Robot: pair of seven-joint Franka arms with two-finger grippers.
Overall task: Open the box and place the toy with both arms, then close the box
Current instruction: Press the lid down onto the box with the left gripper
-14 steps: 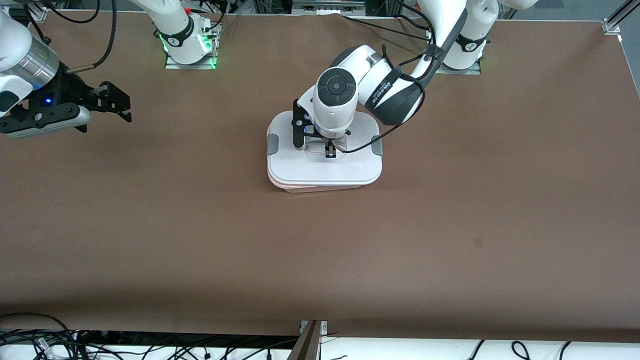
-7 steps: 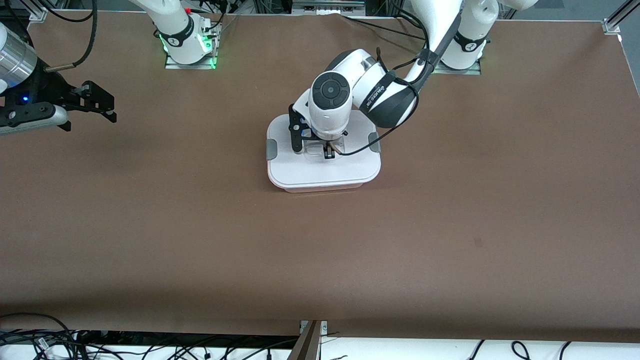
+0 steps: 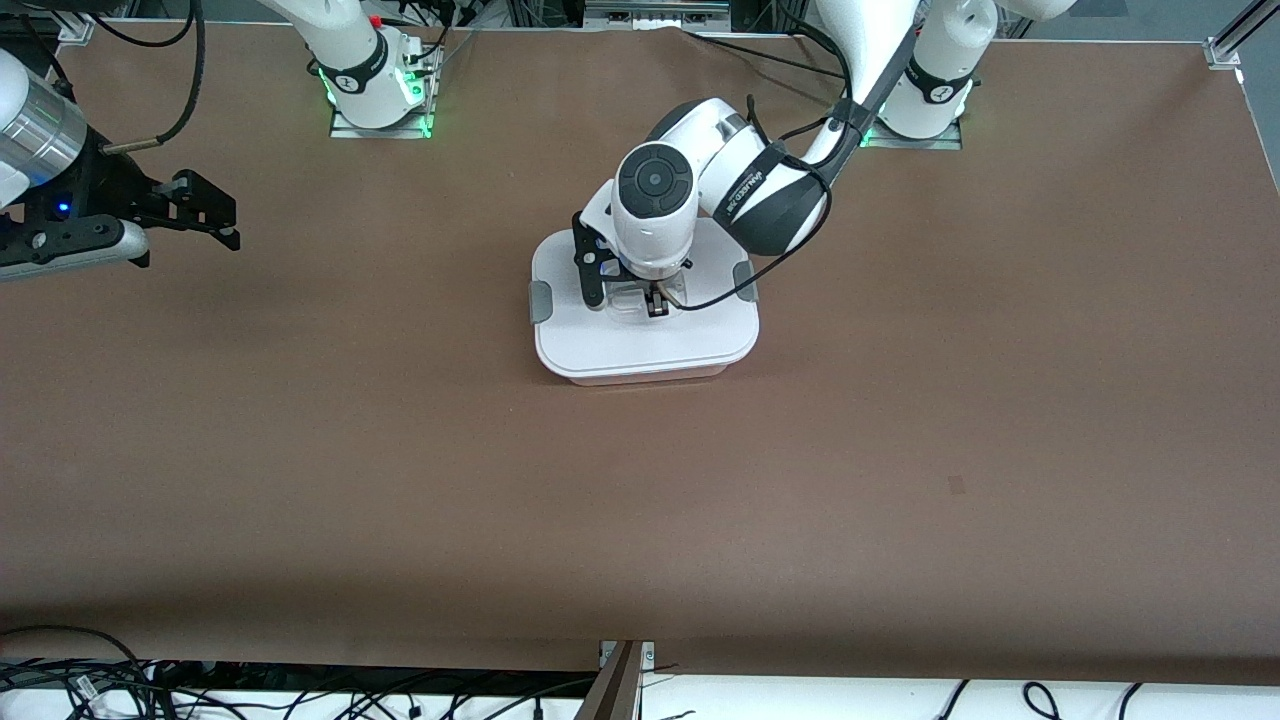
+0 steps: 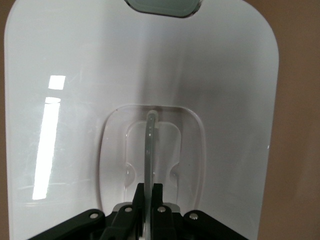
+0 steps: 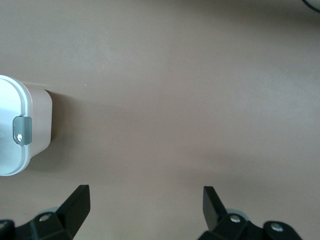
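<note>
The box point(image 3: 640, 345) stands mid-table with its flat white lid point(image 3: 690, 330) lying on the pinkish tub. My left gripper point(image 3: 657, 305) is over the lid's centre, shut on the thin upright handle point(image 4: 150, 145) in the recess; its own view shows the pads point(image 4: 159, 192) pinching it point(image 4: 149, 192). A grey clip point(image 4: 162, 6) sits at the lid's edge. My right gripper point(image 3: 228, 222) is open and empty over bare table toward the right arm's end; its view point(image 5: 146, 200) shows the box's end point(image 5: 40, 117) with a grey clip point(image 5: 21, 131). The toy is out of view.
The brown table point(image 3: 640, 500) stretches wide around the box. The arm bases point(image 3: 375, 95) stand at the edge farthest from the front camera. Cables point(image 3: 100, 680) lie past the nearest edge.
The lid, held by my left gripper, has come down and lined up on the tub, which showed offset beneath it before. My right gripper has drifted slightly toward its end of the table.
</note>
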